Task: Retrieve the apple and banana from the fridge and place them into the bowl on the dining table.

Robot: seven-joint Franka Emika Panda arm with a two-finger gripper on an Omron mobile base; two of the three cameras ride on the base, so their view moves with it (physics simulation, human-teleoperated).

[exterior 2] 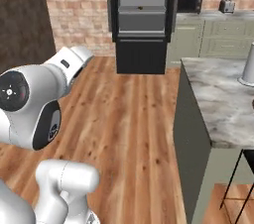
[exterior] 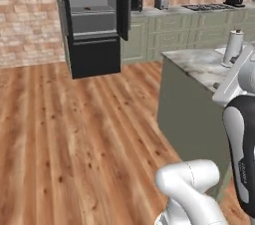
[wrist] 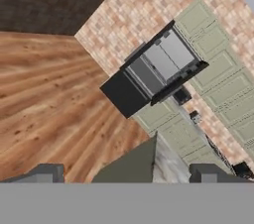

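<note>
A white robot arm's gripper [wrist: 129, 176] stands open and empty, its two dark fingertips [wrist: 47, 172] wide apart. Just beside the arm is the dining table [exterior 2: 218, 104] with its marbled top. Well beyond, across the wooden floor [exterior: 74, 134], the black fridge [exterior 2: 142, 20] stands open against the brick wall [exterior 2: 74, 10], a small brownish item, too small to identify, on its shelf.

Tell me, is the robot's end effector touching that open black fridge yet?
Apart. In the hand view the end effector sits at the bottom with open jaws, and a wide stretch of wooden floor lies between it and the fridge.
</note>
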